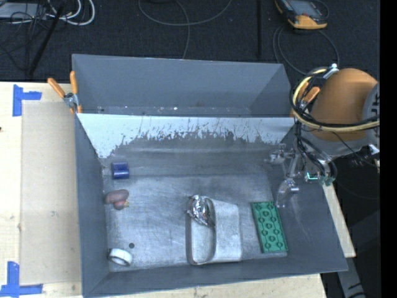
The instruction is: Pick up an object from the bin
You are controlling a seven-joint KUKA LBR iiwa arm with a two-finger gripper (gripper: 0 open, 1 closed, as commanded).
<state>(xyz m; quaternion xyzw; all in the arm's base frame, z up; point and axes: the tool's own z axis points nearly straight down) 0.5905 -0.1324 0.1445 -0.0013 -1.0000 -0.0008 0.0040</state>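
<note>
i see the grey metal bin [186, 104], its floor scuffed and its back wall streaked with scratches. behind it is a dark floor [217, 36] with loose cables [186, 17].

the arm [335, 148] comes in from the right under its rounded orange cover [344, 101]. its tool [286, 192] points down over the right side of the bin floor, just beyond the far end of the green plate [268, 227]. i cannot tell whether the tool is open or closed, or whether it touches the plate.

the plate is long, flat and dotted with rows of holes or studs. left of it a crumpled foil lump [201, 211] sits on a grey cloth [226, 234]. well apart along the left side lie a blue block [120, 170], a dull pink lump [116, 197] and a white ring [120, 257].
</note>
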